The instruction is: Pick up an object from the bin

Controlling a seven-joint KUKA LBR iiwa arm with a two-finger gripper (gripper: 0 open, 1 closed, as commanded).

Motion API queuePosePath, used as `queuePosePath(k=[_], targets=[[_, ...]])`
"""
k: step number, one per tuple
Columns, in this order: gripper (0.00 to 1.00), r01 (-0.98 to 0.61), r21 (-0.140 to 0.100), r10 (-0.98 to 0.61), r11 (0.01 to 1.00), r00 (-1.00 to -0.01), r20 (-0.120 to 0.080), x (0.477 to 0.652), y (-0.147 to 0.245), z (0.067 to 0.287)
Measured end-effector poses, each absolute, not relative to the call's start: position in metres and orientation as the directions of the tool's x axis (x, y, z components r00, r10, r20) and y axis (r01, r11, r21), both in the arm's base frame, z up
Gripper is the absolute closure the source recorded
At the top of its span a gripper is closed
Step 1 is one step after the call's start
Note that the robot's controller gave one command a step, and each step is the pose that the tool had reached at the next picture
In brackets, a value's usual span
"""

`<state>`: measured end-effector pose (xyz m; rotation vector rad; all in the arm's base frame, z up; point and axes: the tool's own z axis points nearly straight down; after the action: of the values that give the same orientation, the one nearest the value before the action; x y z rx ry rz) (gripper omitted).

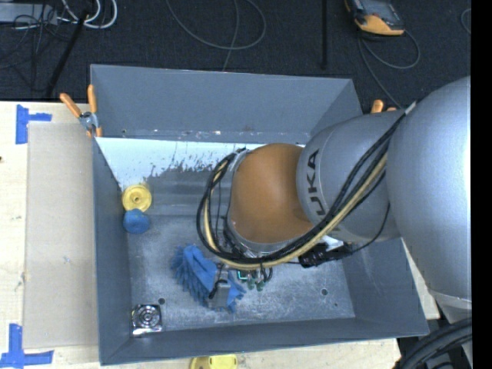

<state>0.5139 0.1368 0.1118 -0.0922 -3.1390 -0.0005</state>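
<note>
Because the arm crowds the gripper (223, 289), low over the blue ribbed thing (196, 270) near-side, you cannot tell whether it's clenched.

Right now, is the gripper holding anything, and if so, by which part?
It cannot be told. The gripper is low at the right end of the blue brush-like thing, but the contact is hidden.

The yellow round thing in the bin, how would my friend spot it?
Look in the grey metal bin, along the wall on the picture's left. There a small yellow disc lies next to a round blue ball. It is the only yellow thing inside.
</note>
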Motion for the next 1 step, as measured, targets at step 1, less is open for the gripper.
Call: queuePosePath(k=[1], targets=[[1.0, 0.081, 0.001, 0.081, 0.997, -0.997, 0.001, 0.5282, 0.137, 0.0693]])
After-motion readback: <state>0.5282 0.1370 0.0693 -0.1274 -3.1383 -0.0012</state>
